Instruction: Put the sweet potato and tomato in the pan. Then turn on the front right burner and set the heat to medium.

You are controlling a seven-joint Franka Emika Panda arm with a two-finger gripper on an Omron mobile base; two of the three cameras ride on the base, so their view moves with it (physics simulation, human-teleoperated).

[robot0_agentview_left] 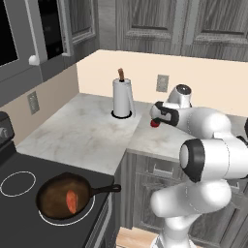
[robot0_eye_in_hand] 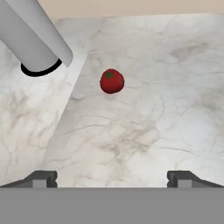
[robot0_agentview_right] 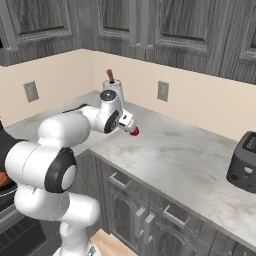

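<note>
End effector open above the tomato, sweet potato already in the pan

I have the end effector [robot0_eye_in_hand: 112,178] hovering over the marble surface [robot0_eye_in_hand: 166,113] with its jaws spread wide and nothing between them; the tomato [robot0_eye_in_hand: 112,81] sits free on the surface ahead of the fingertips, near the paper towel holder [robot0_eye_in_hand: 37,43] toward the back wall. On the black stovetop [robot0_agentview_left: 19,167] the pan [robot0_agentview_left: 63,196] rests on the front right burner [robot0_agentview_left: 48,219] by the front edge, with the sweet potato [robot0_agentview_left: 71,200] lying inside it
</note>
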